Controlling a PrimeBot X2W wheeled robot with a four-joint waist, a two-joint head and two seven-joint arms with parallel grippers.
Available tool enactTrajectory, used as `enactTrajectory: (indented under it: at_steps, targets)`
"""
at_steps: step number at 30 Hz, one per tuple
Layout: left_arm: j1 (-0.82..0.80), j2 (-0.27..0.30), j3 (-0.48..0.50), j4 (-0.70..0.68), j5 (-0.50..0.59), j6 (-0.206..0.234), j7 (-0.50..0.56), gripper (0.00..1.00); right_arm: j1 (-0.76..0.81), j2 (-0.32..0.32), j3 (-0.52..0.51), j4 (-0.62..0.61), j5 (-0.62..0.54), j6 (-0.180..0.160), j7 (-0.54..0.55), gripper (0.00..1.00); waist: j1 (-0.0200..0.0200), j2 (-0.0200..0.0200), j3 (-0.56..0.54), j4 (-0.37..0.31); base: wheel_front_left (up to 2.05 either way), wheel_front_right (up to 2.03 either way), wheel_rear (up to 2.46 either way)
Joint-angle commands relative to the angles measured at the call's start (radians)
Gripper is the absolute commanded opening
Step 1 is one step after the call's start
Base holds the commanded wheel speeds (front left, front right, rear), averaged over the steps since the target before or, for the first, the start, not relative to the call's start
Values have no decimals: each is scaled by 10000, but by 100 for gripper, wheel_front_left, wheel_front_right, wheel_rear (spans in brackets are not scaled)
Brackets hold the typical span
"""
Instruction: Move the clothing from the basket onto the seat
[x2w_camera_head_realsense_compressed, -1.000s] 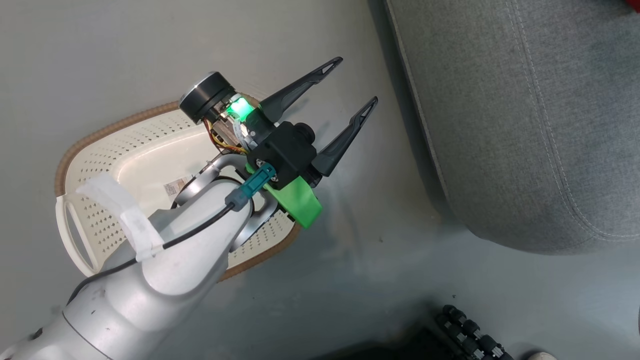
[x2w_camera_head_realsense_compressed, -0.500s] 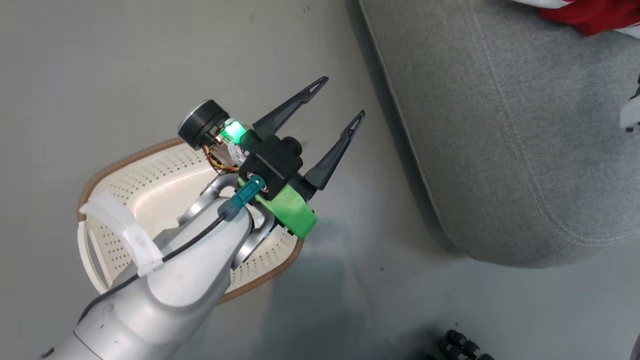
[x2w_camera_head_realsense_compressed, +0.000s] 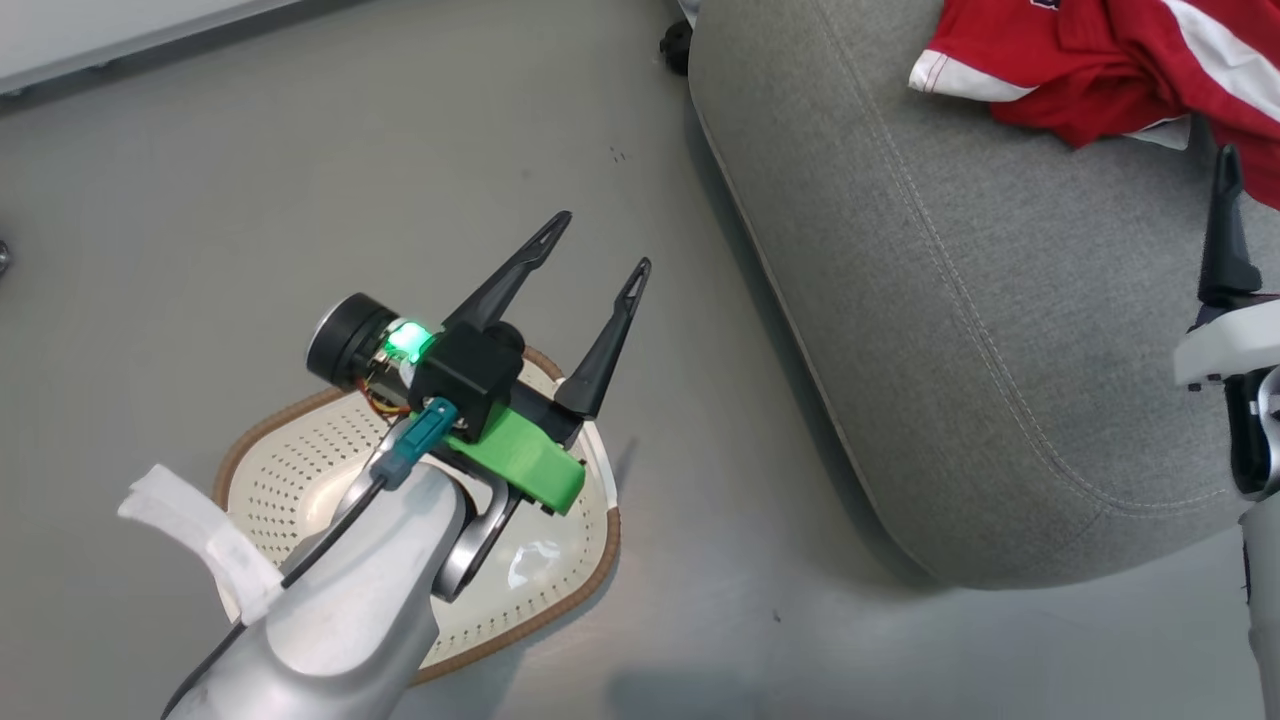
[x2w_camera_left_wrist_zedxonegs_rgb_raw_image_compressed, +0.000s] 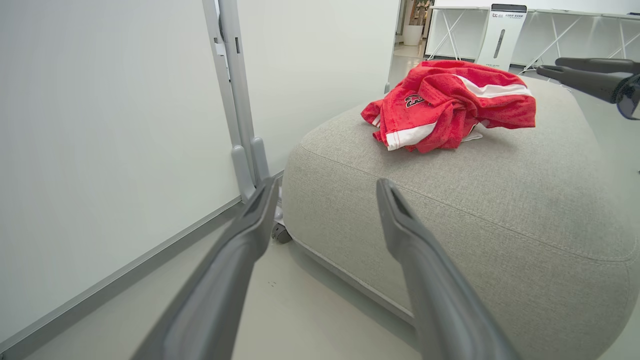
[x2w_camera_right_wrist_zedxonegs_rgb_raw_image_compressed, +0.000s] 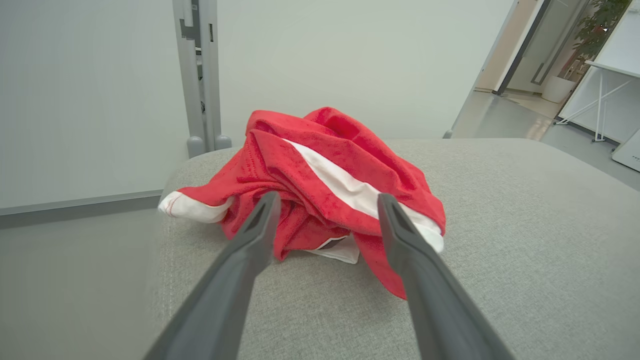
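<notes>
Now the red clothing (x2w_camera_head_realsense_compressed: 1100, 60) lies in a crumpled heap on the grey seat (x2w_camera_head_realsense_compressed: 950, 300), and the white basket (x2w_camera_head_realsense_compressed: 285, 470) sits on the floor (x2w_camera_head_realsense_compressed: 300, 200) beside it. My right gripper (x2w_camera_right_wrist_zedxonegs_rgb_raw_image_compressed: 328, 196) is spread open just short of the heap, holding nothing. My left gripper (x2w_camera_head_realsense_compressed: 603, 240) hangs open and empty over the basket, pointing toward the seat.

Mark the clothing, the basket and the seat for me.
clothing (x2w_camera_right_wrist_zedxonegs_rgb_raw_image_compressed: 300, 155): right wrist view, red fold atop the heap.
basket (x2w_camera_head_realsense_compressed: 280, 470): head view, perforated inner wall.
seat (x2w_camera_head_realsense_compressed: 950, 320): head view, bare grey top near the seam.
</notes>
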Motion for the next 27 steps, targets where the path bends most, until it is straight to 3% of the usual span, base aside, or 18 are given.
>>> enactTrajectory:
  at_steps: [1, 15, 27]
  targets:
    - [315, 69, 222, -84, -61, 98, -1, 100, 216, 34, 157, -175, 55, -11, -40, 100, 0, 66, -466, 242, 0, 0, 0]
    - [2464, -239, 3060, -808, 209, 439, -4, 100, 1298, 605, 1548, -1468, 365, -11, -40, 100, 0, 66, -1697, 1610, 0, 0, 0]
    - [3885, -782, 5363, -1253, 838, 209, -4, 100, 2034, 1297, 2426, -1949, 376, -11, -40, 100, 0, 66, -2482, 2641, 0, 0, 0]
